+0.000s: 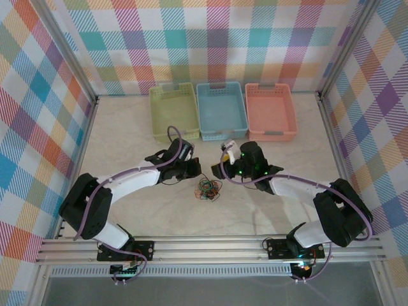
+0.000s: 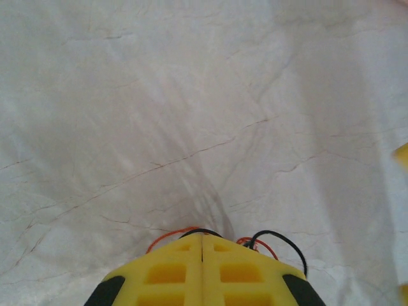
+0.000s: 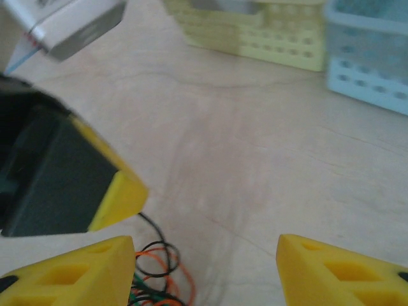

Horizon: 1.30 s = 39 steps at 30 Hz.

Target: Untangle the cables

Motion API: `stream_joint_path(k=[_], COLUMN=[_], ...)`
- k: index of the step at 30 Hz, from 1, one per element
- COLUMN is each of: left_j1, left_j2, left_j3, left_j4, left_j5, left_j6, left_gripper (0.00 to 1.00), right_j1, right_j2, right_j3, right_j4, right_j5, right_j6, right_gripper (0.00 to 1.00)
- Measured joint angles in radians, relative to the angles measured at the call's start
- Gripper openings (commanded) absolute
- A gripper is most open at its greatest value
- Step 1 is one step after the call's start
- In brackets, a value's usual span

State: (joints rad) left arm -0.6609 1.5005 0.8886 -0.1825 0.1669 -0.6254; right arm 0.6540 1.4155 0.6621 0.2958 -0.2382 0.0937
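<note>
The cables (image 1: 208,188) lie as a small knot of thin orange, green and black wire on the table between the two arms. My left gripper (image 2: 203,237) is shut, its yellow fingers pressed together. Orange and black cable loops (image 2: 274,242) come out from under its tips. In the right wrist view a black strand of the cables (image 3: 156,264) runs up to the left gripper's yellow fingertip (image 3: 122,194). My right gripper (image 3: 204,255) stands open just right of the knot, with part of the knot in view between its fingers. From above, the left gripper (image 1: 193,171) and right gripper (image 1: 224,168) flank the tangle.
Three baskets stand in a row at the back: yellow-green (image 1: 173,111), blue (image 1: 220,109) and orange (image 1: 270,111). Checked walls enclose the table on three sides. Thick purple arm cables (image 1: 127,173) run along both arms.
</note>
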Motion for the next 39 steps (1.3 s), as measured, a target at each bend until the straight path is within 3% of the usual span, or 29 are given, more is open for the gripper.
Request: stream_joint_path(k=[13, 18, 24, 34, 39], left_j1=[-0.001, -0.005, -0.011, -0.026, -0.026], left_j2=[-0.13, -0.175, -0.197, -0.24, -0.292], left_j3=[-0.089, -0.102, -0.111, -0.121, -0.153], left_j4=[0.135, 0.175, 0.22, 0.242, 0.248], left_j5=[0.07, 0.107, 0.139, 0.157, 0.136], left_j6=[0.018, 0.017, 0.017, 0.018, 0.021], left_gripper=[0.0, 0.0, 0.0, 0.0, 0.0], right_j1=[0.05, 0.05, 0.051, 0.053, 0.053], right_j2=[0.041, 0.05, 0.067, 0.093, 0.099], right_j3=[0.036, 0.042, 0.044, 0.068, 0.079], right_j4=[-0.011, -0.009, -0.007, -0.027, -0.052], right_j5=[-0.052, -0.038, -0.037, -0.027, 0.0], right_j6=[-0.08, -0.08, -0.08, -0.082, -0.084], right_gripper=[0.6, 0.5, 0.49, 0.36, 0.36])
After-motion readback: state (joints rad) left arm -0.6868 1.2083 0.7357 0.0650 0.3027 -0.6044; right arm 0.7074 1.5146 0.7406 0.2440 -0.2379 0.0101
